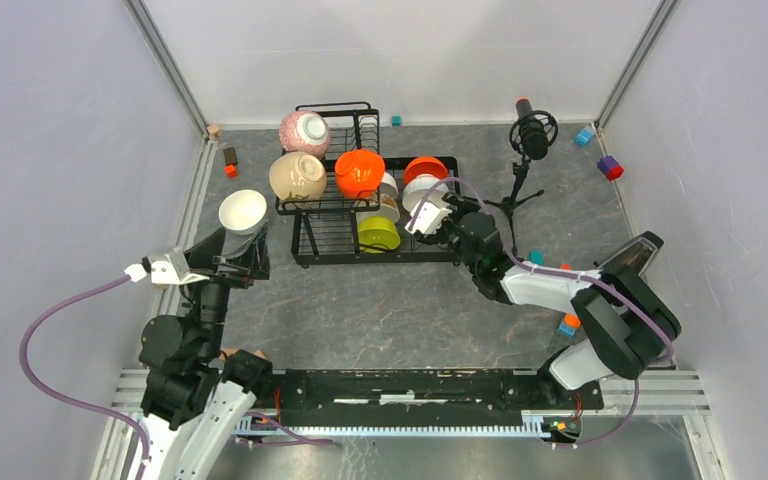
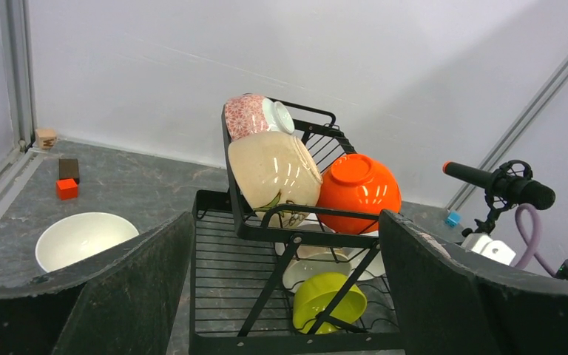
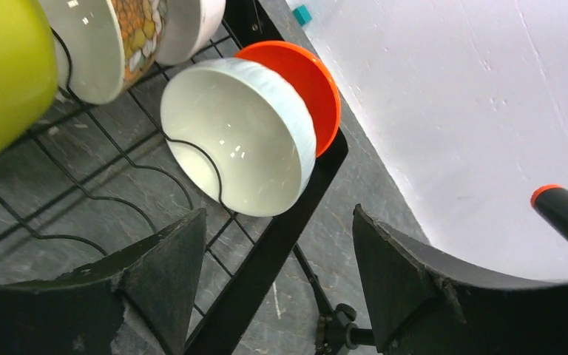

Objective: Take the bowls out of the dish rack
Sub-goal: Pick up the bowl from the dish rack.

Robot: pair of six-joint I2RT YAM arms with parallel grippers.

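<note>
As the cameras show it, stock stands thus:
Rack (image 1: pixel 305 262): black wire, 2 tiers, toward the far wall.
Upper shelf: pink-speckled bowl (image 1: pixel 304 131), beige bowl (image 1: pixel 297 176) and orange bowl (image 1: pixel 359 172), all tipped on edge.
Lower tray: lime bowl (image 1: pixel 378 234), patterned bowl (image 3: pixel 129 37), ribbed white bowl (image 3: pixel 237 137) and, close behind it, a 2nd orange bowl (image 3: pixel 318 81), all on edge in the slots.
Table (image 1: pixel 380 320): 1 plain white bowl (image 2: pixel 85 238), upright, left of the rack.
Left gripper (image 2: pixel 285 222): jaws spread wide, empty, near the plain white bowl, facing the rack.
Right gripper (image 3: pixel 279 214): jaws apart, grasping nothing; fingers flank the ribbed white bowl's lower edge, no contact visible.
Microphone (image 1: pixel 532 135): black, right of the rack, apart from it.
</note>
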